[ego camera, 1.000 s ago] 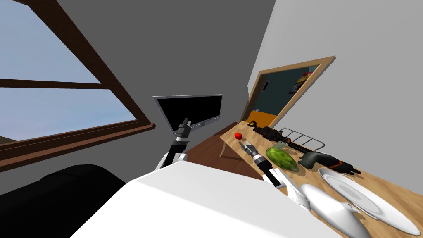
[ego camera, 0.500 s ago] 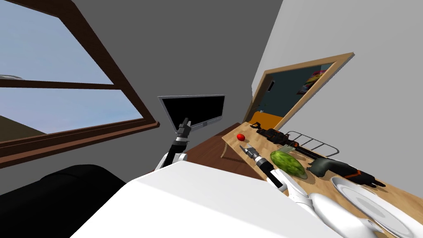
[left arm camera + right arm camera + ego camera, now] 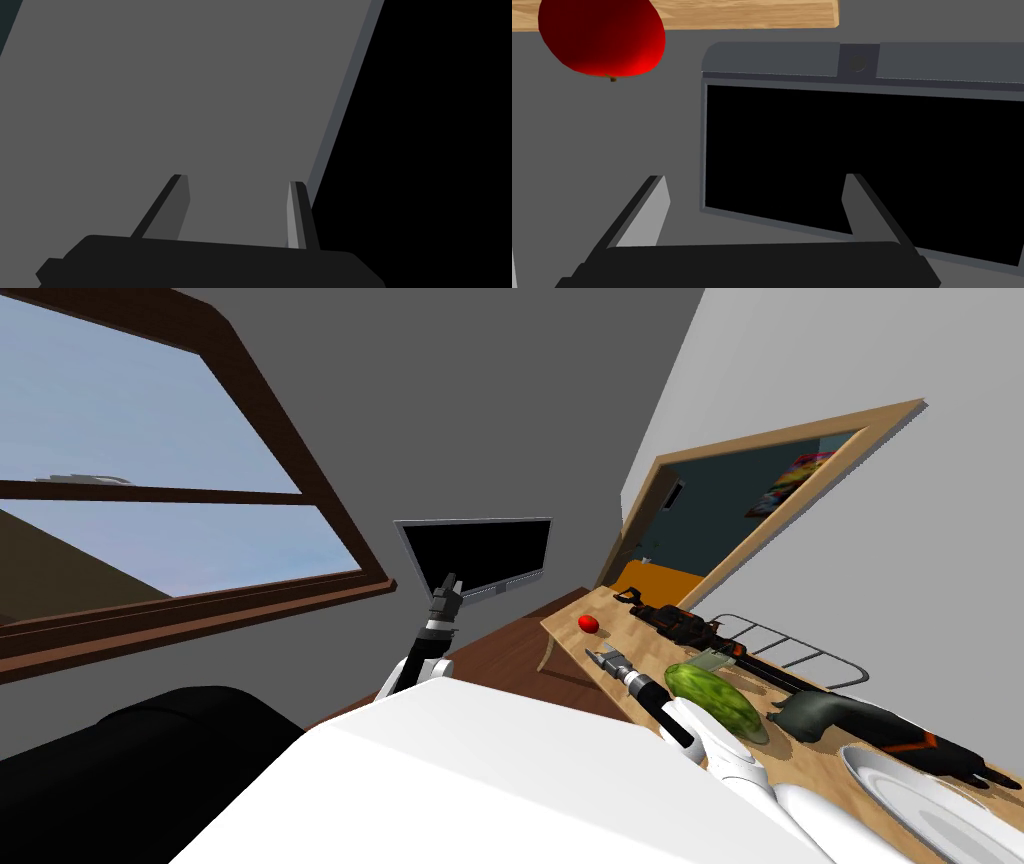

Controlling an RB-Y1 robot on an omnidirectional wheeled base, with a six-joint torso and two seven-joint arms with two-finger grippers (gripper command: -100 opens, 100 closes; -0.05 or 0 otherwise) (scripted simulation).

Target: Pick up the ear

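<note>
The ear (image 3: 715,700) is a green oblong lying on the wooden table (image 3: 640,723). My right gripper (image 3: 598,653) hovers over the table's near edge, past the ear's far end and short of a red apple (image 3: 588,622). Its forearm runs along the ear's near side. In the right wrist view the right gripper (image 3: 757,176) is open and empty, with the apple (image 3: 602,37) ahead and off to one side. My left gripper (image 3: 447,584) is raised in front of a monitor (image 3: 480,553); in its own view the left gripper (image 3: 237,178) is open and empty.
Behind the ear lie a black and orange tool (image 3: 690,628), a wire rack (image 3: 790,646) and a dark grey tool (image 3: 870,728). A white plate (image 3: 930,798) sits at the near right. A wood-framed opening in the wall shows another room. The dark shape at my left is part of my own body.
The whole head view has shifted: the table and its things slid right and lower, so my head or base has turned. My left arm holds the same pose; my right arm has moved, its gripper drawn back a little.
</note>
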